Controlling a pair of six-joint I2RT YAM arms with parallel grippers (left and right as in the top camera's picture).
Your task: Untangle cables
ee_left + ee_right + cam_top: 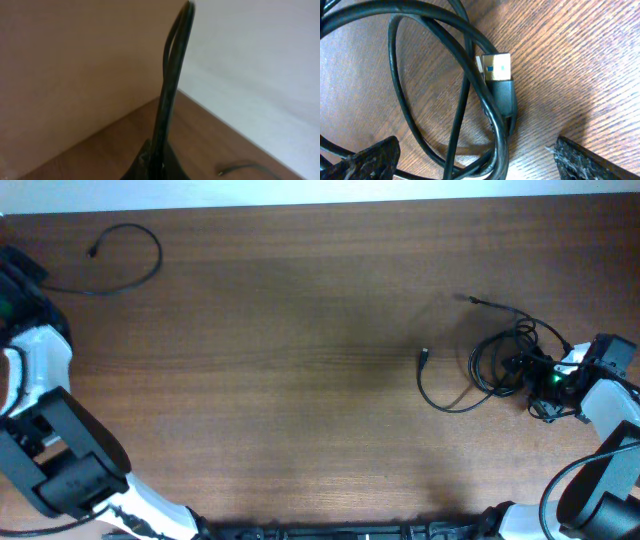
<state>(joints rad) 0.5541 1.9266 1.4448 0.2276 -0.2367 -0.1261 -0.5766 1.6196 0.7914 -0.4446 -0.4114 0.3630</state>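
A tangle of black cables [505, 355] lies at the right of the table, with one loose end [424, 358] trailing left and another [472, 299] behind it. My right gripper [528, 370] is down over this tangle and open. In the right wrist view its fingers [370, 160] straddle several cable loops [485, 100] and a gold USB plug [497, 67] without pinching them. A separate cable [135, 255] curves across the far left corner toward my left arm. My left gripper [156, 167] is shut on a doubled black strand [172, 75] that rises from its jaws.
The wooden table [300, 380] fills the overhead view, its far edge along the top. A cable end with a metal tip [222, 171] lies on the wood near the table edge in the left wrist view. Both arm bases stand at the front edge.
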